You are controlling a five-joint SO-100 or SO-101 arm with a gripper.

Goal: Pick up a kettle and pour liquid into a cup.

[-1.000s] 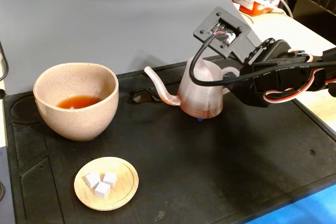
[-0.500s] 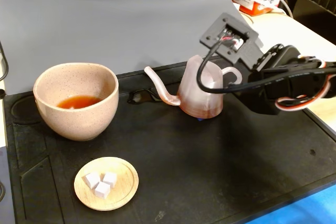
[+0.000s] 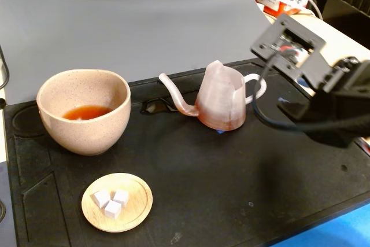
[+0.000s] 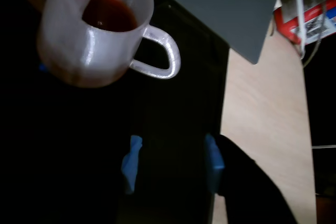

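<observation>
Now we are holding our gripper (image 4: 170, 163) open and empty near the kettle (image 3: 221, 98) standing on the black mat (image 3: 231, 183), and bumping its handle (image 4: 160, 56) could be spilling the tea (image 4: 108, 16).

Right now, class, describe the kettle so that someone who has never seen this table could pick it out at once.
Start at the black mat covering the table. Near its back edge, right of the big speckled cup, stands the kettle. It alone is translucent pink plastic, with a long thin curved spout pointing at the cup and a loop handle; the wooden dish only holds white cubes.
</observation>
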